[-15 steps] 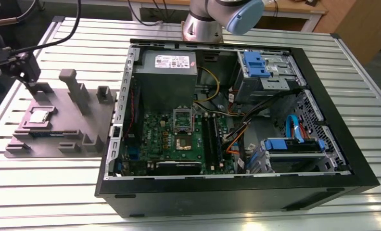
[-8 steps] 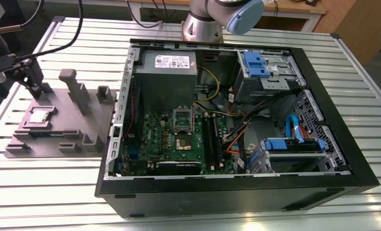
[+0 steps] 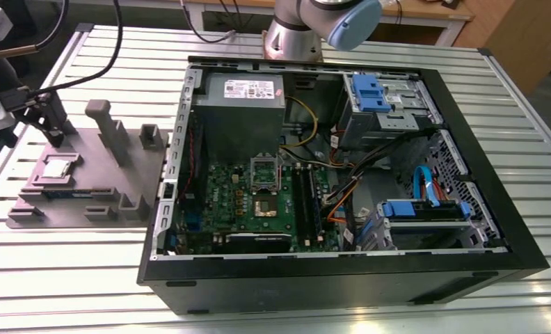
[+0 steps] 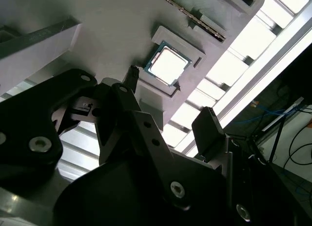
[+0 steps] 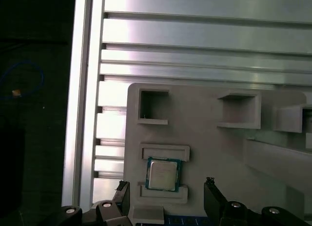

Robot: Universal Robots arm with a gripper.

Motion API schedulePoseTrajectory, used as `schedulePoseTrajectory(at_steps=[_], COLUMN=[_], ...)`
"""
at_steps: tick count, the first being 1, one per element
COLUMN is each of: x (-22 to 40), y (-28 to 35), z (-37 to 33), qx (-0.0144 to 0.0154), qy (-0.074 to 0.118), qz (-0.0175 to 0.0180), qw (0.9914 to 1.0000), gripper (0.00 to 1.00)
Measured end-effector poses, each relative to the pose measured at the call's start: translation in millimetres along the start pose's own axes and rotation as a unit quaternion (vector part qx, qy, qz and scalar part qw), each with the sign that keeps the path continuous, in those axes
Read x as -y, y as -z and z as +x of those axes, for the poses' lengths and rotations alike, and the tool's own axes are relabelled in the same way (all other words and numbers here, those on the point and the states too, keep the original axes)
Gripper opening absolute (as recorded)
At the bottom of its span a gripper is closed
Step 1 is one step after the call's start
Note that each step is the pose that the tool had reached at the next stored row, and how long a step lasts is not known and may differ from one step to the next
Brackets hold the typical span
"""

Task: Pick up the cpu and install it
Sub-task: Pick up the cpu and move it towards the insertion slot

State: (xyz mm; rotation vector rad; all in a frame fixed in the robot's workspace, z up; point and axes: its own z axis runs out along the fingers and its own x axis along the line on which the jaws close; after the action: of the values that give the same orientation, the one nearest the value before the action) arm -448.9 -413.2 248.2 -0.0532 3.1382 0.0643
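Note:
The cpu (image 3: pixel 58 167), a small square chip with a pale silvery top, lies flat in a recess of the grey plastic fixture (image 3: pixel 117 182) at the exterior view's left. My gripper (image 3: pixel 56 133) hangs just above that fixture, open and holding nothing. In both wrist views the cpu (image 4: pixel 168 65) (image 5: pixel 163 174) lies between the lines of the two black fingertips (image 4: pixel 208 120) (image 5: pixel 210 186), apart from them. The gripper (image 4: pixel 170 97) (image 5: pixel 166 188) does not touch the chip. The open socket (image 3: pixel 264 202) sits on the green motherboard inside the computer case (image 3: pixel 350 271).
The fixture has upright grey posts (image 3: pixel 102 118) near the gripper and a memory stick (image 3: pixel 69 193) in a slot beside the cpu. A grey box with a white label (image 3: pixel 243 90), cables and blue drive brackets (image 3: pixel 424 209) fill the case. The arm's base (image 3: pixel 294 38) stands behind it on the slatted metal table (image 3: pixel 72 278).

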Motion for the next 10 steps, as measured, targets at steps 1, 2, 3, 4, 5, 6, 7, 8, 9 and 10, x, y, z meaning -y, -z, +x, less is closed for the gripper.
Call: schedulePoseTrajectory(at_steps=[1, 2, 3, 4, 5, 6, 7, 8, 9, 10], x=[0.0, 0.0, 0.0, 0.0, 0.0, 0.0, 0.0, 0.0, 0.0, 0.0], y=[0.0, 0.0, -0.1, -0.2, -0.2, -0.3, -0.3, -0.5, -0.5, -0.8], z=[0.0, 0.0, 0.0, 0.0, 0.0, 0.0, 0.0, 0.0, 0.0, 0.0], qx=[0.0, -0.0001, 0.0, 0.0001, 0.0001, 0.0001, 0.0001, 0.0001, 0.0001, 0.0002], qy=[0.0, 0.0, 0.0, 0.0, 0.0, 0.0, 0.0, 0.0, 0.0, 0.0], qz=[0.0, 0.0001, 0.0, 0.0, 0.0, 0.0, -0.0001, -0.0001, 0.0, 0.0001], qw=[1.0, 1.0, 1.0, 1.0, 1.0, 1.0, 1.0, 1.0, 1.0, 1.0], gripper=[0.71, 0.71, 0.71, 0.71, 0.71, 0.71, 0.71, 0.71, 0.69, 0.63])
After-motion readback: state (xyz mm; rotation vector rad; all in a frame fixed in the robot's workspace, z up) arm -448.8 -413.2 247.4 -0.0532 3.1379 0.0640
